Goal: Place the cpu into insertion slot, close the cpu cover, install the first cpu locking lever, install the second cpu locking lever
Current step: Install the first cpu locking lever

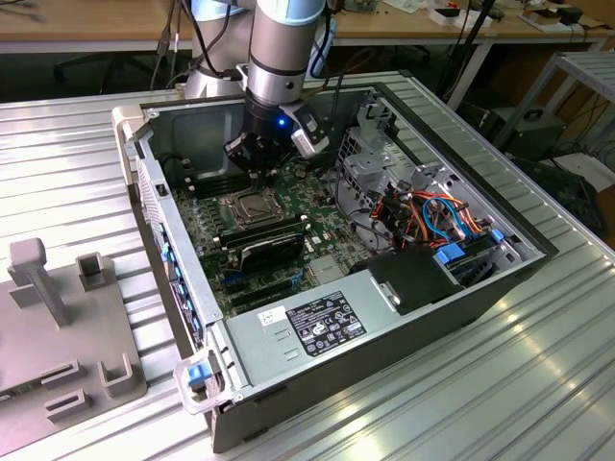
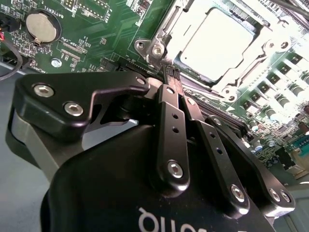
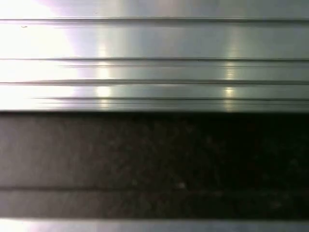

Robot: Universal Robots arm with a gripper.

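In the second wrist view the cpu (image 2: 217, 43) lies flat in the insertion slot, its silvery top face showing through the window of the cpu cover (image 2: 264, 47). The cover is folded down over it. My gripper (image 2: 172, 72) is shut, its black fingers (image 2: 170, 111) pressed together with nothing visible between them. The tips sit at one corner of the socket, beside a screw (image 2: 157, 50) and a thin silvery bar (image 2: 164, 26) along the socket's edge. In the exterior view the gripper (image 1: 256, 165) hangs just behind the insertion slot (image 1: 247, 206).
The open computer case (image 1: 404, 307) lies on a ribbed aluminium table (image 1: 538, 384). Black memory sticks (image 1: 271, 240) sit in front of the socket, cables and drive bays (image 1: 423, 206) at the exterior view's right. A grey fixture (image 1: 67, 317) stands at the left. A coin battery (image 2: 42, 26) sits on the board.
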